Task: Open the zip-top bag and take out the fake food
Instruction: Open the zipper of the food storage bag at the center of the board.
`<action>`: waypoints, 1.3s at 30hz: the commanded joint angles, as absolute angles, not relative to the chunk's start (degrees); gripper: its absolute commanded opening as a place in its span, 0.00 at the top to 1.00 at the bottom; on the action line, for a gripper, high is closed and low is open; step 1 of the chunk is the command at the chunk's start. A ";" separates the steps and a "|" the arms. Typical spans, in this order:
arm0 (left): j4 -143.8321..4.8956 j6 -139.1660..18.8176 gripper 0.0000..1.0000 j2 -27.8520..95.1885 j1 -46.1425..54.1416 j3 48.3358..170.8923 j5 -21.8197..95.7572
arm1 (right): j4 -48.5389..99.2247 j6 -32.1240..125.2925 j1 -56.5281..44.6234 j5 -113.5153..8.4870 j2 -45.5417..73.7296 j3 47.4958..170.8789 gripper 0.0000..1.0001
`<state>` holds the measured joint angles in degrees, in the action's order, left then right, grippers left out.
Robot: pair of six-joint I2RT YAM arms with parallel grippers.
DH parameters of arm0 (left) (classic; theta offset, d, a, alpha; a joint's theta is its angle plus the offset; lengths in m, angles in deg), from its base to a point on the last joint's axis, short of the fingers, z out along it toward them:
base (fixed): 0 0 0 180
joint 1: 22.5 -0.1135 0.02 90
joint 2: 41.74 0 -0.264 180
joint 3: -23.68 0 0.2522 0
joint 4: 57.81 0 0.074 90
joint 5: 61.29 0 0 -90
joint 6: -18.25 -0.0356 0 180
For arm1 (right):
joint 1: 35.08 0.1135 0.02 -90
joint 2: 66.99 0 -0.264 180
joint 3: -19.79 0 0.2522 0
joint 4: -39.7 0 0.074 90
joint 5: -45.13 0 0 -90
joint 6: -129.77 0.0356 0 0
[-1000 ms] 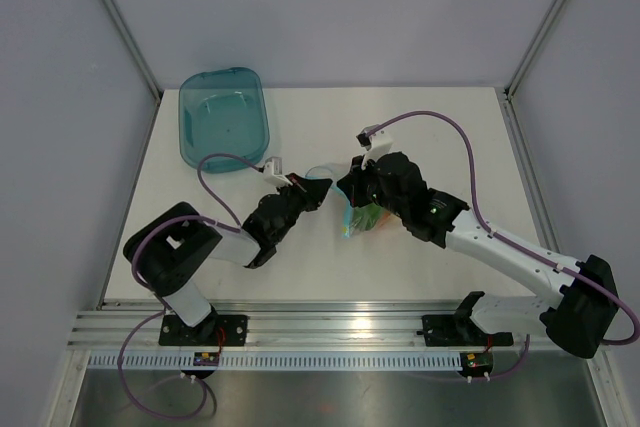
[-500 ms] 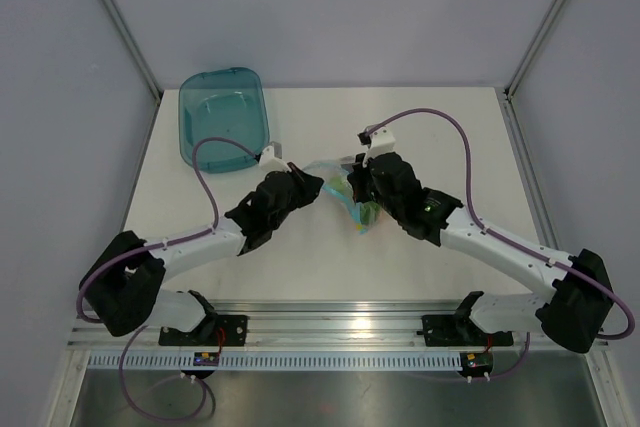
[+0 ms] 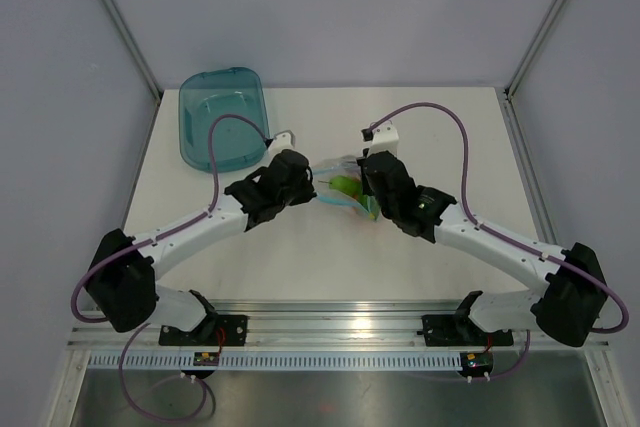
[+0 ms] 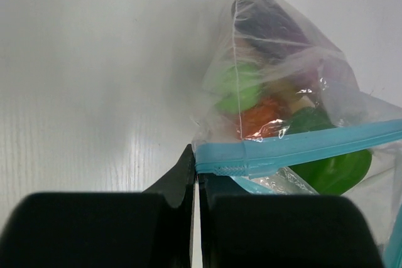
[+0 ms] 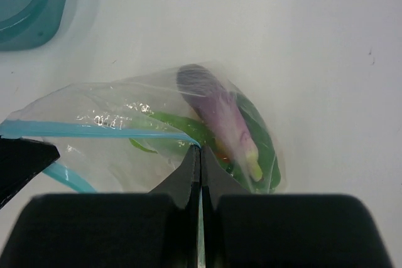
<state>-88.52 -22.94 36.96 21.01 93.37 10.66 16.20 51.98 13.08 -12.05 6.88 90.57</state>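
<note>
Zip-top bag (image 3: 343,190) sits to the right of the teal tub (image 3: 222,117) and closer to the robot than it, stretched between your 2 grippers. The left gripper (image 4: 195,169) is clenched on the tub-side end of the light blue zip strip (image 4: 295,149); the right gripper (image 5: 200,155) is pinched tight on film and strip at the end away from the tub. In the right wrist view 2 teal tracks run apart, so the mouth looks at least partly parted; how wide, you cannot tell. The fake food (image 4: 235,86) is inside, bunched in the belly of the bag.

What could go wrong: both holds are thin corner pinches on slick, crinkly plastic, so a hard pull apart could slide a track out of the jaws; if 1 side slips, the bag would swing to the other gripper and the pieces could tumble out and roll; an uneven pull could also stretch or tear the film beside the strip.

Count: 1 bag, 1 tub, 2 grippers, both gripping; through the film you can make out 1 purple eggplant (image 5: 217,114), 1 orange-red piece (image 4: 260,120) and 2 or 3 green pieces (image 4: 333,171); anything more is lost in glare.
</note>
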 commanded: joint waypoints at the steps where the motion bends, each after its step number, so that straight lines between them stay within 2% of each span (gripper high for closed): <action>1: -95.29 -31.30 1.00 37.98 20.48 97.64 11.22 | 16.44 50.14 13.17 -1.38 3.59 92.00 1.00; 7: -97.75 -38.34 1.00 38.41 20.48 100.01 13.24 | 19.26 49.09 13.17 3.20 -1.24 89.19 1.00; 13: -102.51 -41.52 1.00 43.51 20.48 105.03 14.38 | 19.00 49.44 13.26 -0.40 -1.42 89.27 1.00; 22: -102.16 -42.22 0.93 44.04 20.57 105.29 12.01 | 18.38 50.93 13.79 -4.70 -2.03 89.01 1.00; 25: -101.98 -42.31 0.83 43.34 20.57 104.95 10.52 | 18.47 51.11 13.79 -5.23 -2.12 88.75 1.00; 27: -101.46 -42.75 0.74 42.20 20.57 104.24 9.55 | 18.82 50.93 13.79 -5.76 -2.30 88.57 1.00; 28: -101.54 -42.75 0.66 41.68 20.57 103.98 9.11 | 18.91 50.93 13.87 -6.11 -2.39 88.40 1.00; 31: -99.79 -43.01 0.55 38.87 20.57 102.49 9.63 | 19.69 50.76 13.70 -8.13 -2.04 88.13 1.00; 39: -86.71 -43.80 0.45 24.37 21.09 92.03 13.32 | 19.43 51.28 13.79 -11.21 -0.89 88.66 1.00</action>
